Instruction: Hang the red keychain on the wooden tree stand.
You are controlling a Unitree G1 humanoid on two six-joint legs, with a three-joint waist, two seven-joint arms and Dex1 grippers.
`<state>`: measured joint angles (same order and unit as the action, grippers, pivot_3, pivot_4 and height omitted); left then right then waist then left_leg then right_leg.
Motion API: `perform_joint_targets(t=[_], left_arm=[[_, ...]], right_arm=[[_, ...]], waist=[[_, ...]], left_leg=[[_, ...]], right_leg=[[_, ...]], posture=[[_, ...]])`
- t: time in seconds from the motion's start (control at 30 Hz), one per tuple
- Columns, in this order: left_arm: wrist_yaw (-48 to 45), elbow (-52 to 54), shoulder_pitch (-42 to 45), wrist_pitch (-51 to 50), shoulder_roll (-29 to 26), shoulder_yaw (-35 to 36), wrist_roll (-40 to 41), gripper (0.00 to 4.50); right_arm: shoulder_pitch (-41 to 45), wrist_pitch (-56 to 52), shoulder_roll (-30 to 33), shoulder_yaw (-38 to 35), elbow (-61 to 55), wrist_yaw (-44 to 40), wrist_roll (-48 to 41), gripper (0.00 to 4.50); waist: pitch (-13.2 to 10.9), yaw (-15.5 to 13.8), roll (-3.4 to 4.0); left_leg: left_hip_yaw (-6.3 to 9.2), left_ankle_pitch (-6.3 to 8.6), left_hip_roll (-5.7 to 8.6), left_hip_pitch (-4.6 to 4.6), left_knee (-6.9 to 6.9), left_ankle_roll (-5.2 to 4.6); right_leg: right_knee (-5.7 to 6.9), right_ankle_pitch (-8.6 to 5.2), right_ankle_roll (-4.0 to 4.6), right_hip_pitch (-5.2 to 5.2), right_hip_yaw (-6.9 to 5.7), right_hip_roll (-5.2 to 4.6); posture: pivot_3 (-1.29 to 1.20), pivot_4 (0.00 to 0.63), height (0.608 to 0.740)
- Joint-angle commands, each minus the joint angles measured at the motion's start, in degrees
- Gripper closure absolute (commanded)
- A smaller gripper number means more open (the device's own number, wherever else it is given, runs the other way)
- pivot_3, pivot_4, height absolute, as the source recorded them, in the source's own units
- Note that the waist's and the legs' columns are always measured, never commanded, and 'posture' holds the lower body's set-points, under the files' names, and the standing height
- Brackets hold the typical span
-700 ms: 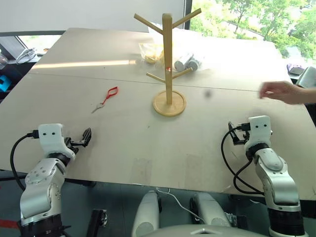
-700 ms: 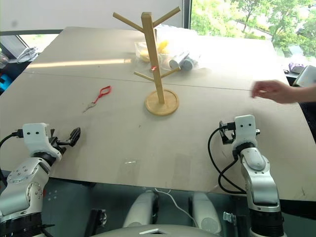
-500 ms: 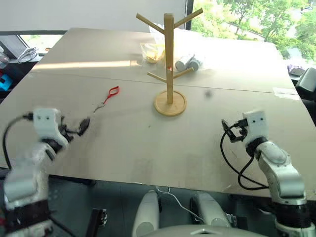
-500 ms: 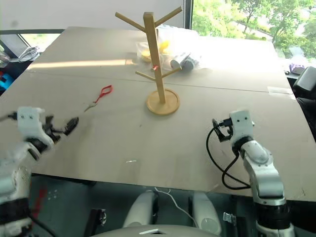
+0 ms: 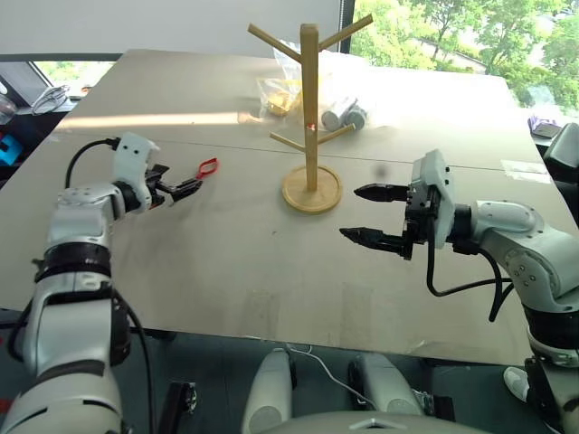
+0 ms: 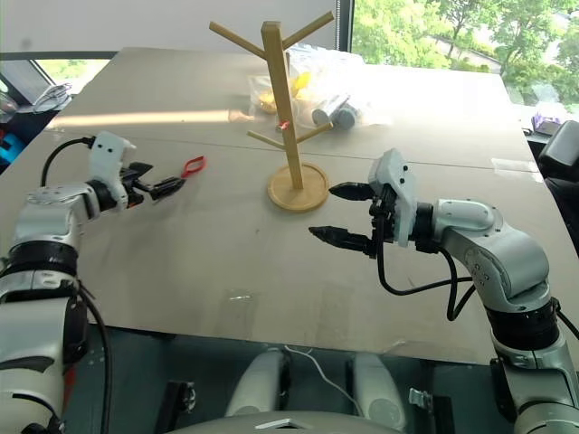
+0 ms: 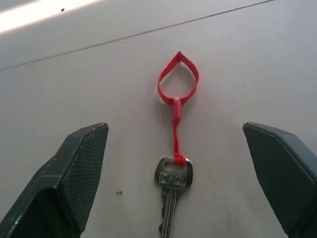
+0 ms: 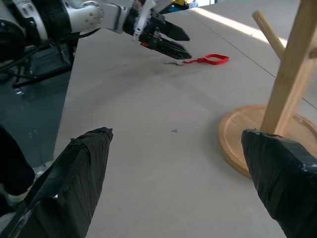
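The red keychain [image 7: 177,94] lies flat on the table left of the wooden tree stand [image 5: 309,108], its red loop [image 5: 207,166] pointing toward the stand and its silvery key [image 7: 172,178] toward my left arm. My left gripper [image 5: 185,188] hovers just over the key end, open, with a finger [image 7: 74,173] on each side of the strap and touching nothing. Right of the stand's round base [image 5: 311,190], my right gripper [image 5: 351,212] stands open above the table, fingers pointing left and holding nothing.
Clear plastic bags [image 5: 348,113] with yellow and grey items lie behind the stand. A black chair [image 5: 563,149] sits past the table's right edge. A seam crosses the tabletop [image 5: 226,271] behind the keychain.
Both arms lifted from the table's near edge. The left gripper reached forward over the keychain; the right swung inward toward the stand's base. A person's hand at the right has withdrawn.
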<state>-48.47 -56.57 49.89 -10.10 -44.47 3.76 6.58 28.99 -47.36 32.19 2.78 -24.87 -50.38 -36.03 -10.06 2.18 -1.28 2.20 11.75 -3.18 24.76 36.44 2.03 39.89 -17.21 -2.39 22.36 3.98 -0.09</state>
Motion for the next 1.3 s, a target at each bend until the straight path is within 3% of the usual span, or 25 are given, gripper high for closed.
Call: perform_joint_targets(t=[0.03, 0.27, 0.3, 0.37, 0.67, 0.93, 1.07, 1.3], left_arm=[[0.1, -7.1, 3.9, 4.5, 1.3, -0.6, -2.4, 0.0], [2.5, -14.7, 6.8, 7.6, 3.9, -0.4, -4.9, 0.0], [3.1, -15.3, 7.0, 7.7, 4.0, -0.1, -5.0, 0.4], [3.6, -15.9, 7.2, 7.9, 4.1, 0.1, -5.3, 0.75], [5.1, -16.8, 7.2, 7.9, 4.1, 1.0, -5.7, 4.48], [3.4, -14.5, 6.7, 8.1, 3.2, 2.2, -4.3, 4.48], [0.0, 0.9, 0.5, 5.9, 2.5, 6.1, 1.3, 4.48], [10.2, 61.0, -25.0, -14.1, 8.4, 15.3, 17.3, 4.48]], right_arm=[[0.5, 0.5, 0.3, 0.0, -0.7, 0.0, -1.0, 0.05], [-0.4, -0.1, 1.7, -1.1, -1.8, 1.1, -1.9, 0.05], [-0.4, -0.3, 1.9, -1.2, -1.9, 1.4, -2.1, 0.0], [-0.4, -0.6, 2.2, -1.6, -2.1, 1.9, -2.5, 0.0], [-0.1, -1.7, 2.7, -2.2, -2.5, 4.0, -4.2, 0.0], [-1.2, -0.5, 2.3, -1.6, -3.4, 6.0, -3.5, 0.0], [-6.7, 5.2, 1.7, -4.1, -7.5, 10.1, 0.5, 0.0], [-13.2, 6.4, -2.6, -8.3, -15.6, 18.7, -0.6, 0.0]], waist=[[0.0, 0.0, -0.01], [0.0, 0.0, -0.01], [0.0, 0.0, -0.01], [0.0, 0.0, -0.01], [0.0, 0.3, -0.01], [0.0, 0.3, -0.01], [0.0, 0.3, -0.01], [0.0, 0.0, -0.02]], left_leg=[[0.01, 0.0, 0.0, 0.02, 0.0, 0.0], [0.01, 0.0, 0.0, 0.02, 0.04, 0.0], [0.01, 0.0, 0.0, 0.01, 0.04, 0.0], [0.02, -0.01, 0.0, 0.0, 0.04, 0.0], [0.03, -0.01, -0.02, -0.04, 0.1, 0.0], [0.02, -0.01, -0.01, -0.03, 0.1, 0.0], [0.04, -0.01, -0.03, 0.03, 0.07, 0.01], [-0.03, -0.04, -0.09, 0.05, 0.06, 0.07]], right_leg=[[0.01, 0.0, 0.0, 0.01, 0.0, 0.0], [0.08, 0.0, -0.01, 0.03, -0.01, 0.0], [0.09, 0.0, -0.01, 0.03, -0.01, 0.0], [0.12, 0.0, 0.0, 0.03, -0.01, 0.0], [0.25, 0.0, -0.01, 0.03, 0.0, 0.03], [0.23, 0.0, -0.01, 0.03, 0.0, 0.02], [0.16, 0.0, -0.01, 0.05, 0.0, 0.02], [0.16, 0.02, -0.01, 0.08, 0.08, -0.09]], posture=[[0.0, 0.15, 0.74], [0.0, 0.15, 0.74], [0.0, 0.15, 0.74], [0.0, 0.15, 0.74], [0.0, 0.15, 0.74], [0.0, 0.15, 0.74], [0.0, 0.15, 0.74], [0.0, 0.15, 0.74]])
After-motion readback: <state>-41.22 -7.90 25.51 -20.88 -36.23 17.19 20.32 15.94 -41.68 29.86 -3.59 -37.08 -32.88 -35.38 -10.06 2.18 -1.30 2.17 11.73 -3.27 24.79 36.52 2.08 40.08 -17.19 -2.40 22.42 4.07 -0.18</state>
